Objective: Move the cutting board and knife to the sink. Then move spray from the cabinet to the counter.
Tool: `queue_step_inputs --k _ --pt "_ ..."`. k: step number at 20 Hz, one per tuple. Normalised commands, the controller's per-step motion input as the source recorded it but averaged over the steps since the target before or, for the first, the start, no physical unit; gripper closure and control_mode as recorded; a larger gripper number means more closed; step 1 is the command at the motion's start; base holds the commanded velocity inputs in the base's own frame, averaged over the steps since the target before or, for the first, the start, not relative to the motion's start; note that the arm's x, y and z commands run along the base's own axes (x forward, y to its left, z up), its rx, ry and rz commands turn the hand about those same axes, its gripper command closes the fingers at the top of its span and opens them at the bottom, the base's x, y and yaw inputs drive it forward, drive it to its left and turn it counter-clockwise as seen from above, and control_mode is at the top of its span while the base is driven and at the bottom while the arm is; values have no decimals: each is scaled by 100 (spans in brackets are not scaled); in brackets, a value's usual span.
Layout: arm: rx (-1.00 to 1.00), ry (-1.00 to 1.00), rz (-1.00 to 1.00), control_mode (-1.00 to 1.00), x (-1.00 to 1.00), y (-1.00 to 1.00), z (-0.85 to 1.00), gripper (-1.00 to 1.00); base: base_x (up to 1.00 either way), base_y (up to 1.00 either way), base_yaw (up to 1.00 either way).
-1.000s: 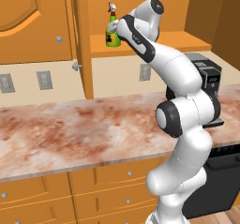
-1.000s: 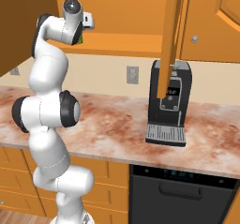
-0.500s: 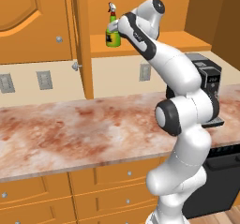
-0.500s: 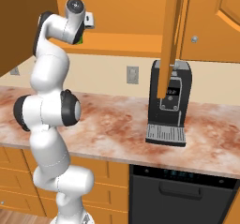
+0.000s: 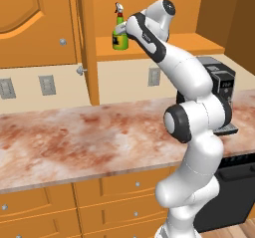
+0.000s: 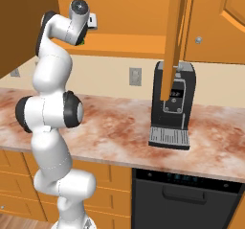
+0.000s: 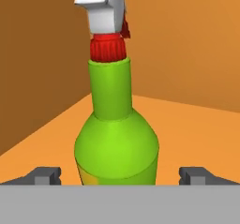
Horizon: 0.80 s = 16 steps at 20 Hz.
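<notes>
The green spray (image 5: 119, 35), with its red neck and white trigger nozzle, stands upright on the inner shelf of the open cabinet (image 5: 164, 45). My gripper (image 5: 127, 29) is at the bottle's right side, level with its body. In the hand view the spray (image 7: 117, 138) sits between the two fingertips (image 7: 44, 175), which stand wide apart on either side without touching it. My gripper (image 7: 120, 176) is open. From the right base view a bit of the green body of the spray (image 6: 92, 21) peeks out below the hand. The marbled counter (image 5: 74, 142) lies below. The cutting board, knife and sink are out of view.
The cabinet's open door (image 5: 85, 43) stands edge-on just left of the bottle. A black coffee machine (image 6: 173, 103) stands on the counter to the right, under another open door (image 6: 174, 36). A dark dishwasher (image 6: 182, 199) sits below it.
The hand has crept a little to the right. The bottle has not moved.
</notes>
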Motion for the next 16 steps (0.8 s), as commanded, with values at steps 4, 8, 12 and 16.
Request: queue_step_inputs --k 4,8,12,16 --pt "0 0 0 -100 9 13 -5 -100 0 0 0" --pt "0 0 0 -100 11 18 -2 -100 0 0 0" --pt "0 0 0 -100 7 2 0 -100 0 0 0" --pt "0 0 0 -100 10 0 0 -100 0 0 0"
